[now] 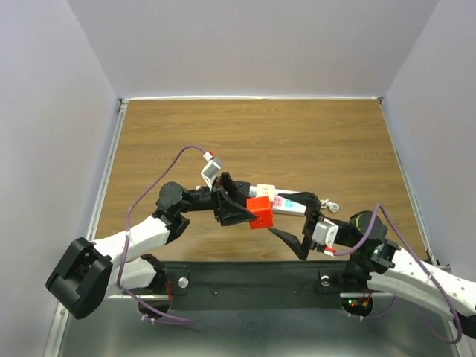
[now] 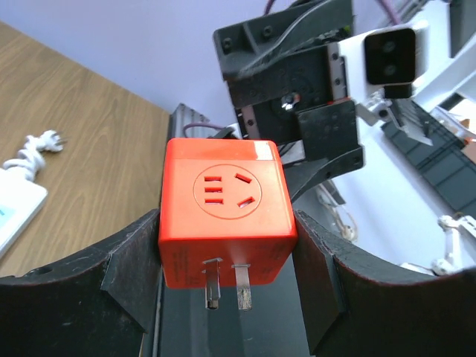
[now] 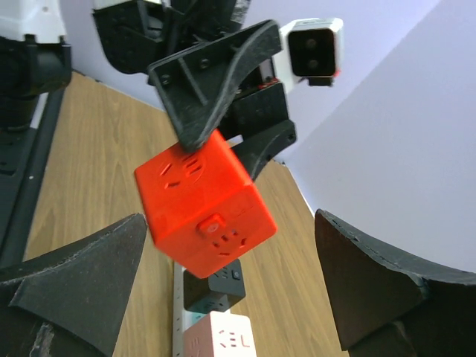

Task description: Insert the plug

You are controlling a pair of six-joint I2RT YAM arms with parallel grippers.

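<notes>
My left gripper is shut on a red cube plug and holds it in the air above the table. In the left wrist view the cube sits between both pads, and its two metal prongs point down. A white power strip lies on the table just behind the cube. In the right wrist view the red cube hangs above the strip, which carries a black cube and a white cube. My right gripper is open and empty, facing the red cube.
The strip's coiled white cord and plug lie beside its right end; they also show in the left wrist view. The black base rail runs along the near edge. Grey walls enclose the wooden table.
</notes>
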